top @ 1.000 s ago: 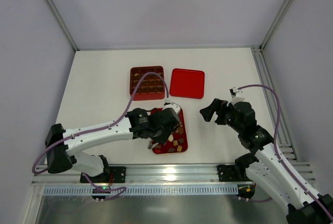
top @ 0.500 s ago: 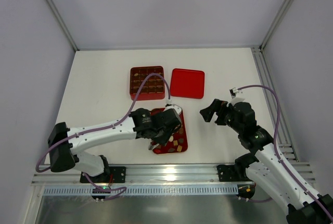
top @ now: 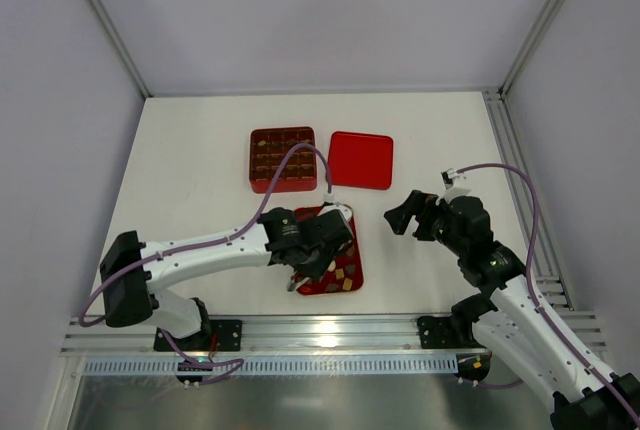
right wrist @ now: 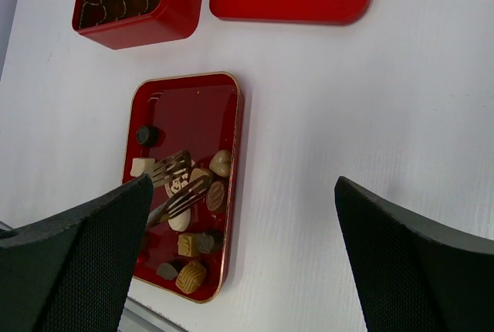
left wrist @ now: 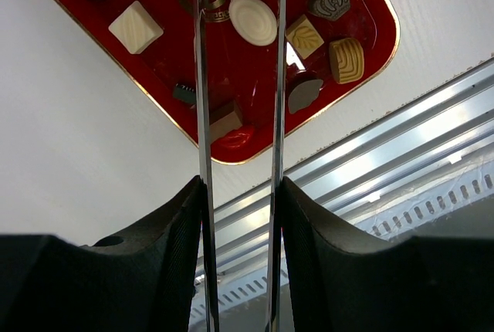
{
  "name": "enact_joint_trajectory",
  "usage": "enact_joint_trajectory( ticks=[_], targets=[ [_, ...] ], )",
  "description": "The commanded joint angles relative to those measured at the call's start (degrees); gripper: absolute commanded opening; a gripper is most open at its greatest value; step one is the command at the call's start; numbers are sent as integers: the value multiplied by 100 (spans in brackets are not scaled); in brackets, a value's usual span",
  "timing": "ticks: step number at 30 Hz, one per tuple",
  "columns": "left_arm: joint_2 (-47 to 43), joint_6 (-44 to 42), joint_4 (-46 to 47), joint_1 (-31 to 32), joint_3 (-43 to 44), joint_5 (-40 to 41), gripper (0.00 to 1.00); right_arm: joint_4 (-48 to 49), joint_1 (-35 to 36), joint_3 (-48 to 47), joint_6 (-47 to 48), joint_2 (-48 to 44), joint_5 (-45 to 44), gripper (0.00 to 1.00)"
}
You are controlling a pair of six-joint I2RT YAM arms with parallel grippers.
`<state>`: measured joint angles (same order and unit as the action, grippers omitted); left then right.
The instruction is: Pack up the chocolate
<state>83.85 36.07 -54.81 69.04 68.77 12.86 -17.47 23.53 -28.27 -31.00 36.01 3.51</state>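
Picking is the step in hand, as judged: one piece is to be taken from the tray, and none is on its way to the box. The next move calls for lowering the blades astride a single piece, closing gently on its smooth sides without nudging its neighbours, lifting straight up, then carrying it to a vacant cell.

Item 1. Flat red rectangular tray with gilt rim (right wrist: 193,108), nearest the arm bases on the white table (top: 200,180). It holds the chocolates (left wrist: 252,19), assorted bite-sized pieces in dark brown, tan and cream-white, loose and mostly at its near end.

Item 2. Left gripper (right wrist: 183,178), fitted with two long thin metal blades. The arm is stretched rightward with the wrist bent down over the tray. The blades are parallel with a narrow gap between them, and nothing is seen clamped. A cream-white oval piece lies in line with the gap in the left wrist view; contact cannot be told.

Item 3. Right gripper (right wrist: 243,185), to the right of the tray and raised above the table. Its fingers are spread wide and hold nothing.

Item 4. Red square box with grid compartments (right wrist: 154,27), beyond the tray. How many cells are filled is too small to tell.

Item 5. Flat red square lid (top: 360,160), just beside the box on its right, not touching it.
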Motion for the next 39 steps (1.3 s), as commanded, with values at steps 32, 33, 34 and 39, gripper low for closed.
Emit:
enact_joint_trajectory(
  ticks=[32,33,34,39],
  targets=[
    [131,-109,-13,-127,418,33,44,78,20,-20,-28,-94,-87,100],
    [157,-109,-4,-118,426,15,43,86,20,-12,-37,-103,-96,100],
    [175,-101,-4,-118,426,-3,43,86,20,-12,-29,-112,-96,100],
    [245,-92,23,-118,461,-65,42,78,20,6,-37,-120,-96,100]
  ],
)
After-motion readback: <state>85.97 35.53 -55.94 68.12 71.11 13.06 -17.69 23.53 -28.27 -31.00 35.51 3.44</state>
